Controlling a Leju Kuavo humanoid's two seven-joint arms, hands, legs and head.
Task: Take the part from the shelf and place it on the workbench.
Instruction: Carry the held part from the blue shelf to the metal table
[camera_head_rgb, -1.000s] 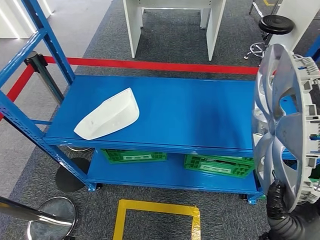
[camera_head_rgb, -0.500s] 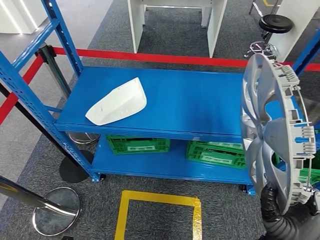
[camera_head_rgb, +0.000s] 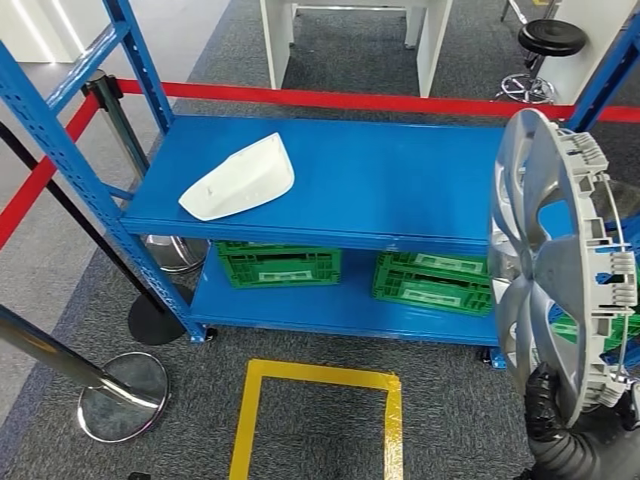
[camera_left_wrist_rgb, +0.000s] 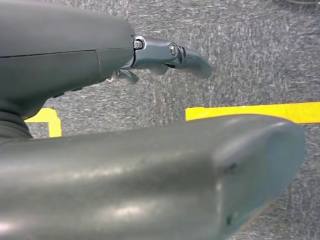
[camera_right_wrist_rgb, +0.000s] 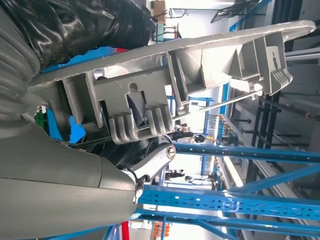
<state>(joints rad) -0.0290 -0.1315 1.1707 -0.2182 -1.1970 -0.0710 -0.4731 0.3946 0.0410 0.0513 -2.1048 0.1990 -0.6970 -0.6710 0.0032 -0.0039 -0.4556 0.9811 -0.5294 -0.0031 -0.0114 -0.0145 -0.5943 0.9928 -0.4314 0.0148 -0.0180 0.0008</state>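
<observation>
Silver plastic wheel cover (camera_head_rgb: 558, 265), round with wide spokes, stands on its edge at the near right, off the blue metal shelf (camera_head_rgb: 355, 185). The right hand (camera_head_rgb: 545, 402), in black, grasps its lower rim. A white curved plastic shell (camera_head_rgb: 240, 179) lies on the left of the top shelf. Two stacks of green plastic crates (camera_head_rgb: 278, 266) sit side by side on the lower shelf; I cannot tell what is in them. The left hand (camera_left_wrist_rgb: 166, 54) hangs over grey carpet, fingers apart and holding nothing.
</observation>
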